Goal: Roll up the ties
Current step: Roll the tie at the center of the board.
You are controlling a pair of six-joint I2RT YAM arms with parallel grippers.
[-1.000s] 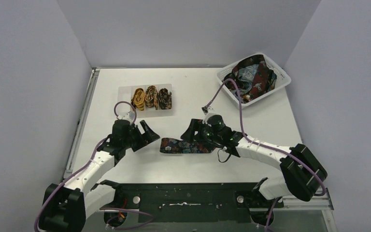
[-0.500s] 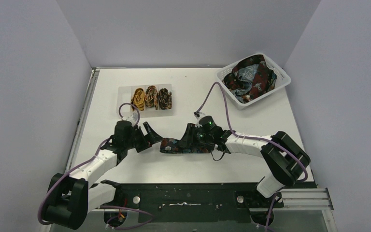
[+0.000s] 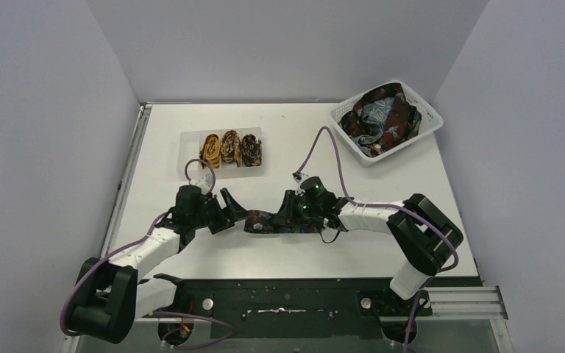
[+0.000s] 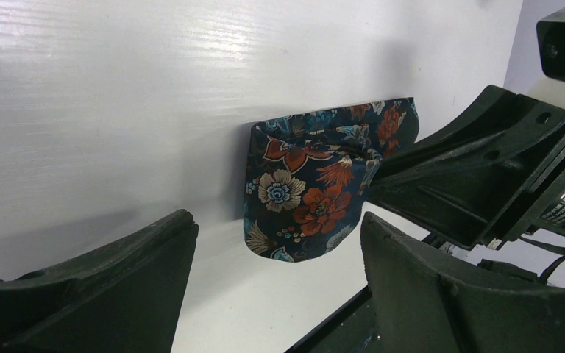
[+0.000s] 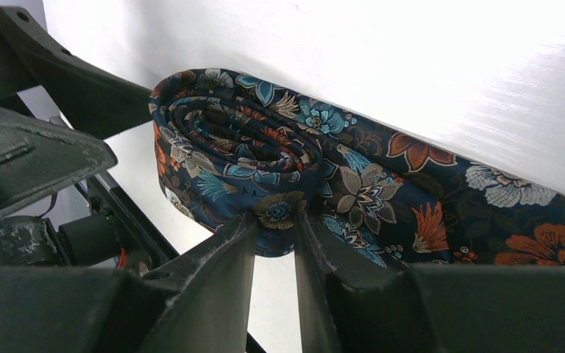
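A navy floral tie [image 3: 268, 223] lies on the white table between my two grippers. In the right wrist view one end of it is wound into a loose coil [image 5: 235, 147], and the rest runs off flat to the right [image 5: 449, 198]. My right gripper [image 5: 276, 220] [image 3: 290, 212] is shut on the near edge of that coil. The left gripper [image 4: 278, 246] [image 3: 234, 213] is open just short of the tie's rounded fold [image 4: 305, 198], with nothing between its fingers. Three rolled ties [image 3: 229, 147] sit side by side at the back left.
The rolled ties rest in a clear divided box. A white lattice basket [image 3: 430, 126] at the back right holds a heap of loose ties [image 3: 382, 118]. Purple cables [image 3: 331, 147] arch over the table. A black rail [image 3: 287, 298] runs along the near edge.
The right gripper's jaws have closed onto the tie's coil as that arm shifted left. The left gripper has edged right, closer to the tie's end, still open.
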